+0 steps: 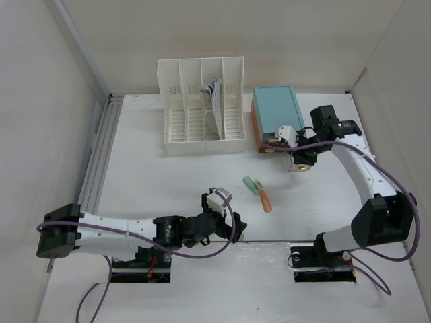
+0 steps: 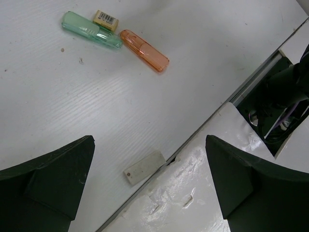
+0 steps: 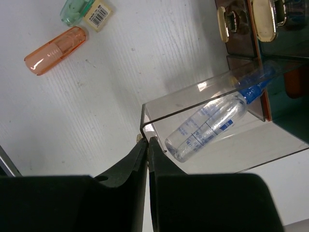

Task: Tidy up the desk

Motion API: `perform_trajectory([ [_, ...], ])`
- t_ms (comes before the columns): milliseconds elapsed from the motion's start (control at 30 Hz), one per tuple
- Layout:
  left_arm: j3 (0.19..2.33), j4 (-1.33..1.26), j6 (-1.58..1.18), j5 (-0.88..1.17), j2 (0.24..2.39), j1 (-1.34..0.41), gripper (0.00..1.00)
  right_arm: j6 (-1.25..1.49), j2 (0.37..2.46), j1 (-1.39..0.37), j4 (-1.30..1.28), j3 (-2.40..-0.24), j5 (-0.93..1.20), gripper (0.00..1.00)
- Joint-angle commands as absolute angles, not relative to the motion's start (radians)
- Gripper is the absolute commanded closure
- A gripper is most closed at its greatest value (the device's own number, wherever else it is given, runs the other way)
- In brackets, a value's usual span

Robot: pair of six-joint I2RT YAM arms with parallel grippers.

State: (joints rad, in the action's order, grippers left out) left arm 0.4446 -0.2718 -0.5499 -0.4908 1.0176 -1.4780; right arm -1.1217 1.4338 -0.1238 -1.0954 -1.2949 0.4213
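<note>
Reaching from your spread, nearer left jaws, find the orange case (image 1: 267, 200) at two o'clock on the desk (image 1: 148, 182), while right jaws pinch the clear drawer (image 3: 183, 104).

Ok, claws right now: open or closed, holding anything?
Left claw: open, holding nothing.
Right claw: closed on the front edge of the clear drawer.

left gripper (image 2: 149, 140): flat tab (image 2: 145, 166) just ahead, between its fingers, at the desk (image 2: 193, 87) edge | further ahead: near highlighter (image 2: 144, 50) end to end with far highlighter (image 2: 91, 29), eraser (image 2: 105, 20) touching the far one | right gripper (image 3: 147, 140): tips at clear drawer (image 3: 159, 116) front wall, capped tube (image 3: 212, 125) lying inside, drawer box (image 1: 277, 111) right behind that
</note>
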Motion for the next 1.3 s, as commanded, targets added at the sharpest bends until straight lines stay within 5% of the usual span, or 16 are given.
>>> perform_trajectory([
  [0, 0.453, -0.301, -0.545, -0.502, 1.012, -1.482, 0.01, -1.131, 1.381, -0.115, -1.092, -1.325, 0.443, 0.9],
  [367, 0.443, -0.31, -0.545, -0.502, 1.013, -1.482, 0.01, -1.149, 1.319, -0.115, -1.163, -1.298, 0.462, 0.89],
  [767, 0.434, -0.31, -0.545, -0.502, 1.003, -1.482, 0.01, -1.25, 1.462, -0.115, -1.273, -1.302, 0.44, 1.0],
  [1267, 0.443, -0.31, -0.535, -0.511, 1.003, -1.482, 0.01, -0.976, 1.572, -0.115, -0.857, -1.313, 0.229, 1.0],
])
